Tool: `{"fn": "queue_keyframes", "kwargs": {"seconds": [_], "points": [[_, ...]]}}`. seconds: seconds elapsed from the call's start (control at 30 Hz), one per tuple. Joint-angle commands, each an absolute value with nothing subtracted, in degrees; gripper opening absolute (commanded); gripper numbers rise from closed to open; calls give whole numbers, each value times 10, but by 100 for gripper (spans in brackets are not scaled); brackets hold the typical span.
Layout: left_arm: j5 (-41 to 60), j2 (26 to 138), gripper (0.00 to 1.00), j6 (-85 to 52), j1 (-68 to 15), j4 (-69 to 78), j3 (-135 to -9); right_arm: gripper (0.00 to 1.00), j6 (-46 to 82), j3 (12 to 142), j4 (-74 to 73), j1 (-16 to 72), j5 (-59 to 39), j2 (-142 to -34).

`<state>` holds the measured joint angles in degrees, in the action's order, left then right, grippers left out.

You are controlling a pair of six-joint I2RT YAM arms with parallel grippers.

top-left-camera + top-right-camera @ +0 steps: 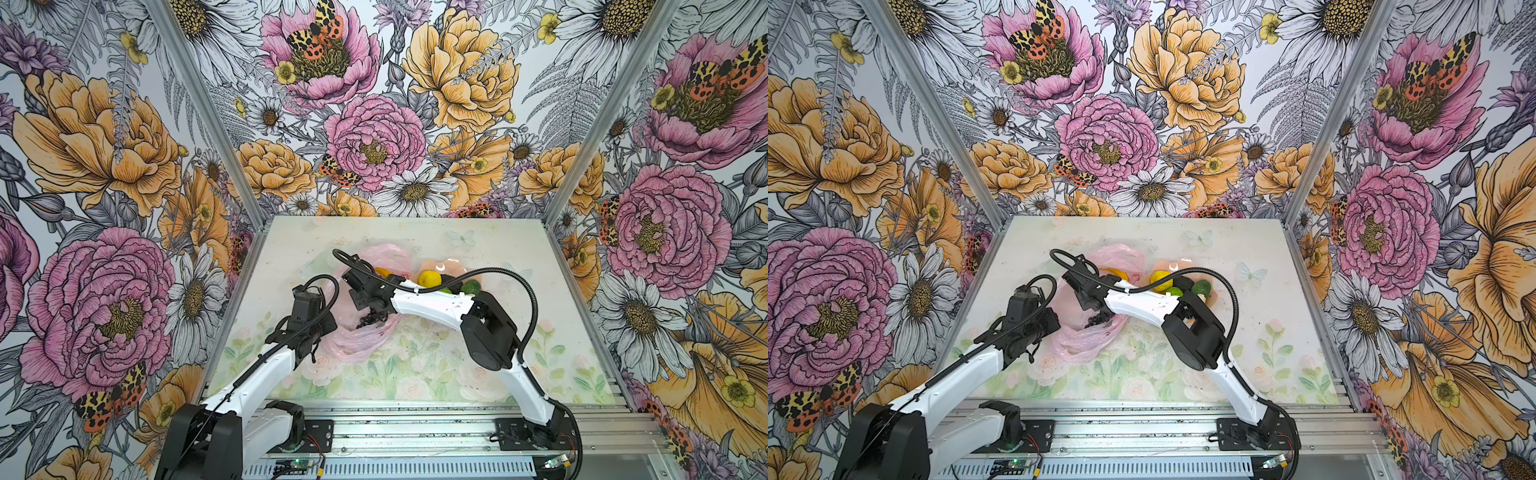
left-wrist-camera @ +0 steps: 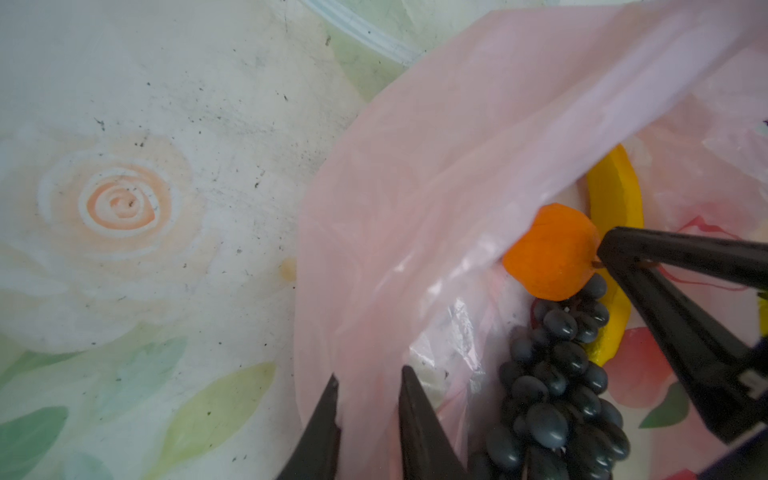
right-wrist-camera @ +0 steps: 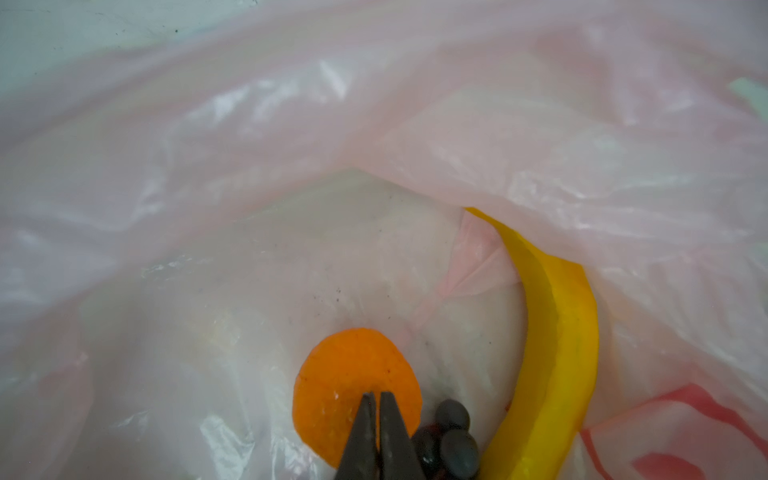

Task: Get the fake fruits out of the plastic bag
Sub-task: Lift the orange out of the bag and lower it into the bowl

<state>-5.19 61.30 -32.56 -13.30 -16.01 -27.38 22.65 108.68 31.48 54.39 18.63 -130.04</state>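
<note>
The pink plastic bag lies open at the table's middle. In the left wrist view my left gripper is part open at the bag's pink rim. Inside the bag lie an orange, a dark grape bunch and a yellow banana. My right gripper reaches into the bag. Its jaws are pinched together at the orange's stem end.
A peach petal-edged bowl stands just right of the bag and holds a lemon, a green fruit and other pieces, partly hidden by my right arm. Flowered walls close in the table on three sides.
</note>
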Motion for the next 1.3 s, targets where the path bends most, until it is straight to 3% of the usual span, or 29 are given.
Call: {"fn": "queue_keyframes", "kwargs": {"seconds": [0.0,0.33,0.63,1.27], "points": [[-65,614,24,-313,-138,-146,-282,7,235,1071,317,538,177,-1239],[-68,611,24,-314,-138,-148,-281,7,241,995,317,508,165,-1119],[-68,615,24,-313,-138,-149,-284,7,249,887,321,416,147,-1023],[-73,628,24,-316,-138,-152,-290,6,246,810,402,279,102,-976]]}}
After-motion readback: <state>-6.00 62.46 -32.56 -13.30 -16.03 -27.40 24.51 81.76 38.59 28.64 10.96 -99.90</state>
